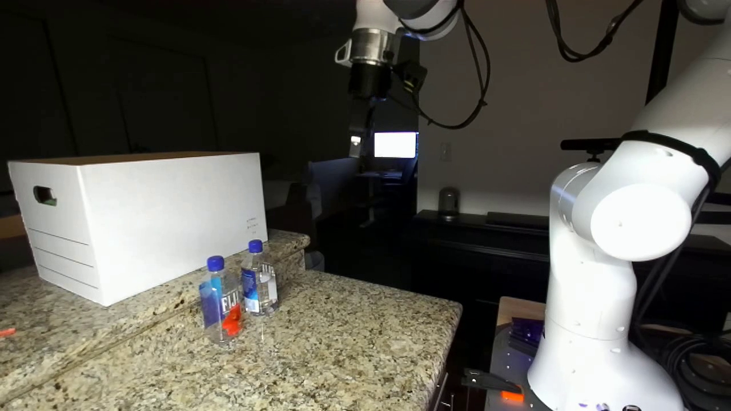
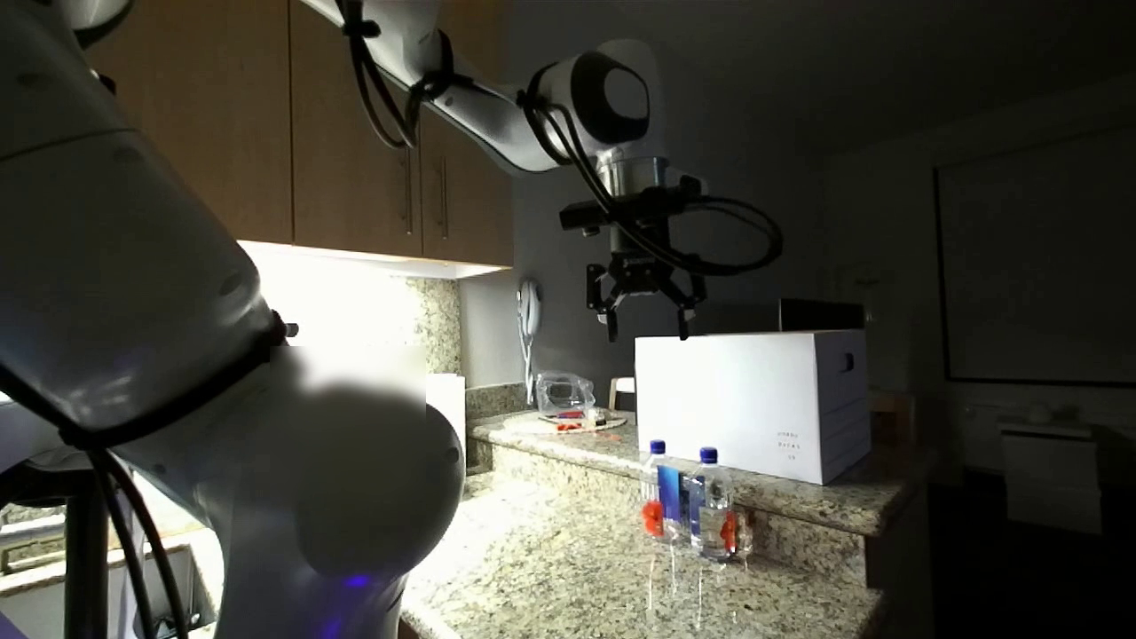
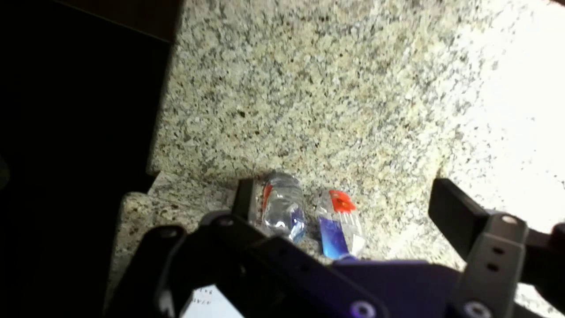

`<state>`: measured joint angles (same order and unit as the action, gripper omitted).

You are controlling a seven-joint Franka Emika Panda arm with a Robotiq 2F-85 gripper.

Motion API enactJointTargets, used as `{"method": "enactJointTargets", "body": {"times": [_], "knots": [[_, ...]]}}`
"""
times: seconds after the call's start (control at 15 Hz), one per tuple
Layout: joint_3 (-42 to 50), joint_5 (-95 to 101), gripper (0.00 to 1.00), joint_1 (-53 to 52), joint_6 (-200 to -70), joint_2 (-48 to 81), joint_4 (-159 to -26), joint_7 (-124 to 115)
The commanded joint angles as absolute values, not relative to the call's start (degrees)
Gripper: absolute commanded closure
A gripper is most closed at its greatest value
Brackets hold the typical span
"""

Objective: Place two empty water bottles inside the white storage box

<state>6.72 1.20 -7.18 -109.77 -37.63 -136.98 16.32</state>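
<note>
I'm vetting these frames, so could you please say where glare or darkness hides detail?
Wrist view: glare bleaches the granite countertop at right; in an exterior view, the backsplash partly burns white; both exterior views are dark behind the white storage box.

The base stands upright, flaring at its foot; above the base sits the rounded shoulder; from there the upper arm, bound by a black strap, slants upward and leans to the side of the base away from the gripper; the forearm slopes down and outward, higher than the base, to a bent wrist; black cables loop out beside the wrist; the gripper hangs beneath it, fingers pointing down, well apart from the base and above its level; in the wrist view its two pads stand wide apart.
</note>
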Motion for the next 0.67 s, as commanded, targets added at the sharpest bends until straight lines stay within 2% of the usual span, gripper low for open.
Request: {"method": "enactJointTargets", "body": {"times": [0.0,0.33,0.4,0.6], "knots": [[6.3,-2.8,0.00,-7.9,-119.8,-25.6,-133.8,17.2],[4.9,-5.3,0.00,-7.5,-122.4,-12.7,-126.5,17.7],[4.2,-3.9,0.00,-6.5,-121.9,-16.4,-129.8,16.7],[3.5,-4.3,0.00,-6.3,-121.9,-12.0,-126.5,16.6]]}}
